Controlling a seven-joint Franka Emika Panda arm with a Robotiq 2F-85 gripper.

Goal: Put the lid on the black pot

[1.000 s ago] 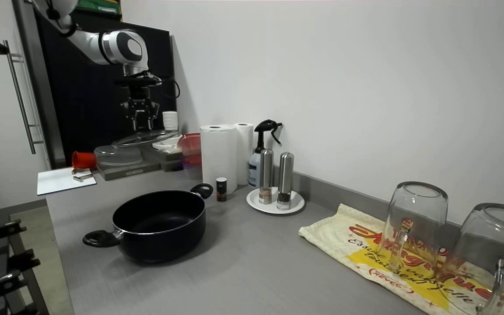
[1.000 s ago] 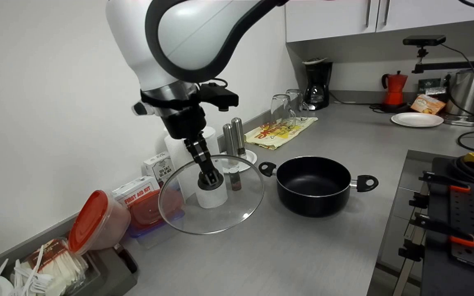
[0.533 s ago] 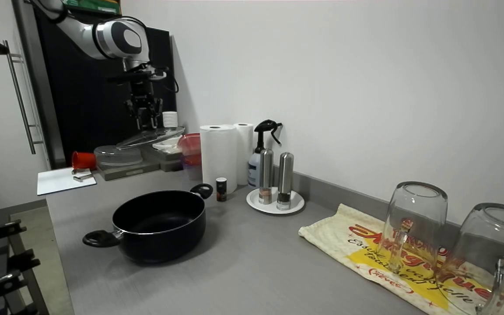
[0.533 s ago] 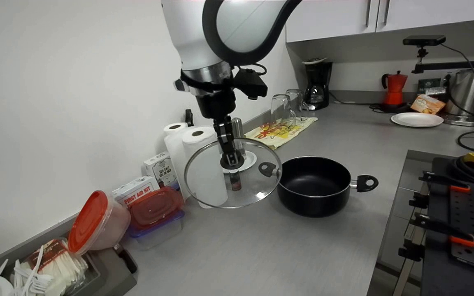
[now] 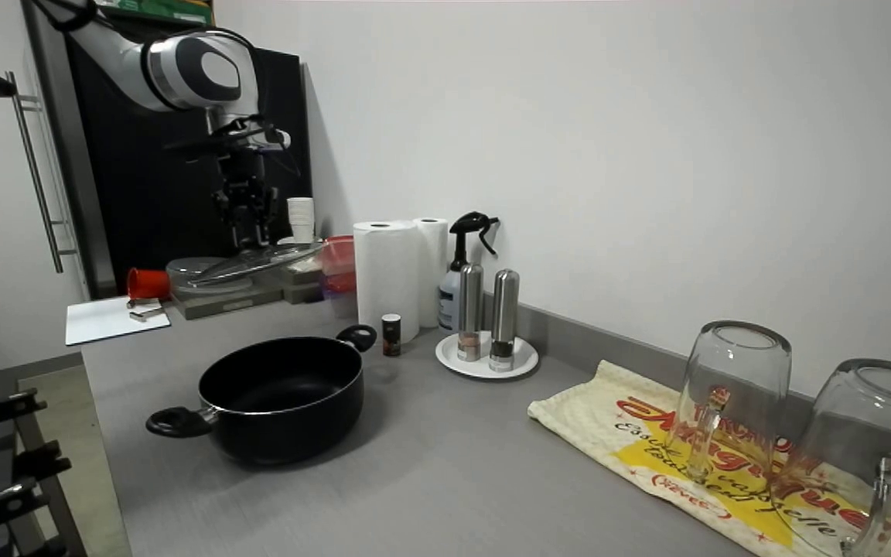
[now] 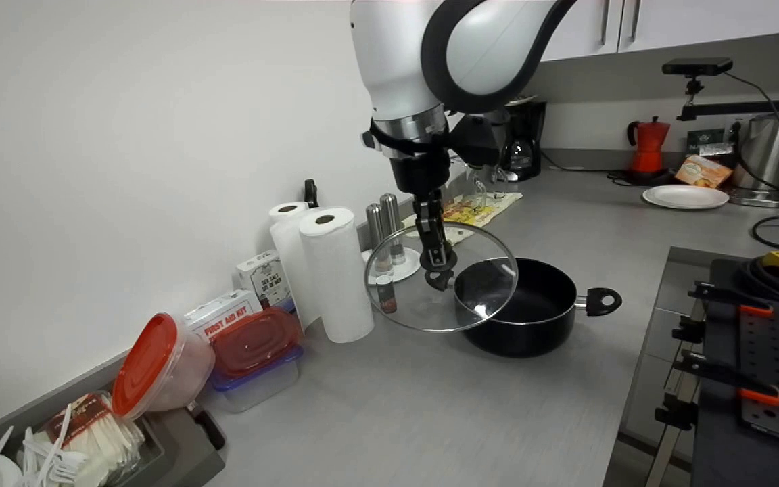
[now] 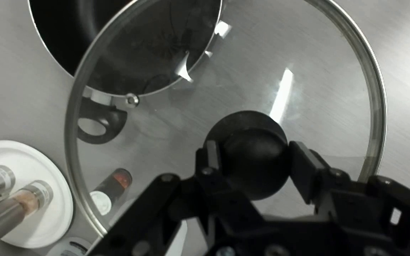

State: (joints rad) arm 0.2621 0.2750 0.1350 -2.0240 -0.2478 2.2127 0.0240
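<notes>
The black pot (image 5: 283,429) stands uncovered on the grey counter; it also shows in an exterior view (image 6: 531,338) and partly at the top left of the wrist view (image 7: 59,35). My gripper (image 7: 253,156) is shut on the dark centre knob of the glass lid (image 7: 315,89). The lid hangs in the air, tilted, in both exterior views (image 5: 237,267) (image 6: 410,304), below the gripper (image 6: 439,260), which also shows here (image 5: 250,241). In the wrist view the lid overlaps the pot's edge and one loop handle, seen through the glass.
A white plate (image 5: 445,363) with two steel grinders (image 5: 505,309) and a small dark shaker (image 5: 391,336) stand near the pot. Paper towel rolls (image 6: 339,284) and plastic containers (image 6: 257,379) line the wall. Glass mugs (image 5: 739,371) stand on a cloth (image 5: 592,394).
My gripper has carried the lid toward the pot, rightward in an exterior view, so it now overlaps the pot's near side there. In the last half second the lid has kept moving sideways.
</notes>
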